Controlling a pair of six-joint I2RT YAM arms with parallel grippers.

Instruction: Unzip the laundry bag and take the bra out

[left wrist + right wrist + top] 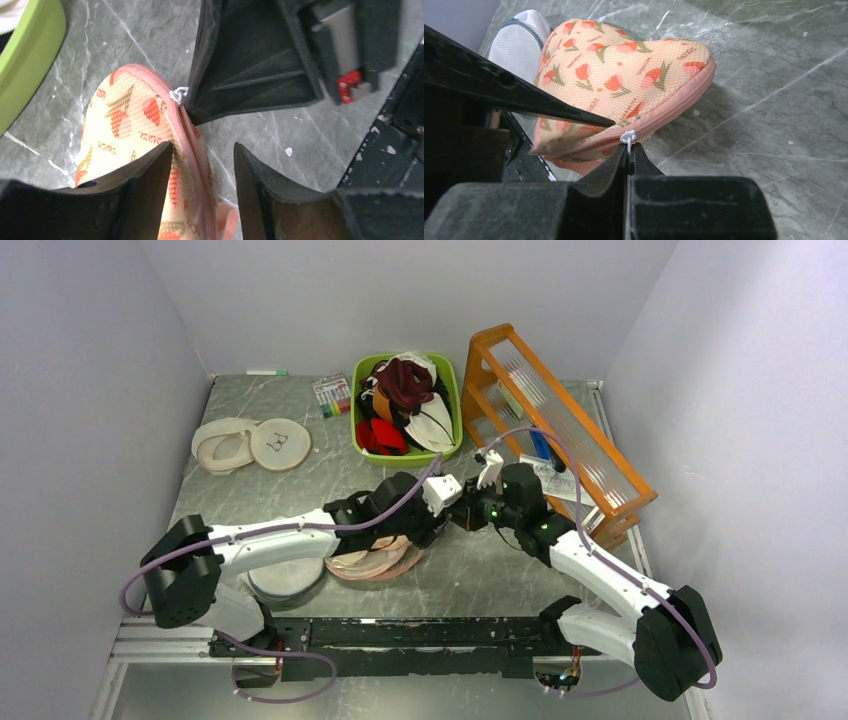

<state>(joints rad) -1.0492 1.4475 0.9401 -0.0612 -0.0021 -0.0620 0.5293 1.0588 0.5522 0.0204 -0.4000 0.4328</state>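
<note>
Laundry bag [624,80] is held up by its zip pull over the grey marbled surface [774,100] near the front middle. In the top view it is mostly tucked under my left forearm, and a round white mesh disc [521,42] sits just beside its far end. It is a bean-shaped padded pouch of open-weave peach mesh printed with red flowers, domed on top and bound round the edge with a smooth pink zip band. I judge it light and soft, holding its shape only loosely. It will likely swing if I tug the zip without anchoring it.

My right gripper [629,150] has its jaws clenched on the small white zip pull [628,136], which is the right place to hold for the unzipping. It is a tiny tab, and I'd guess it slips free under a sideways drag.

My left gripper [202,150] has its jaws parted, straddling the pink edge without pinching it, with one finger lying over the printed top. For an anchor I'd close there on the seam band, which looks firmer than the mesh.

The zip looks shut along the stretch I can see. I cannot see the bra; I take it to be inside.
</note>
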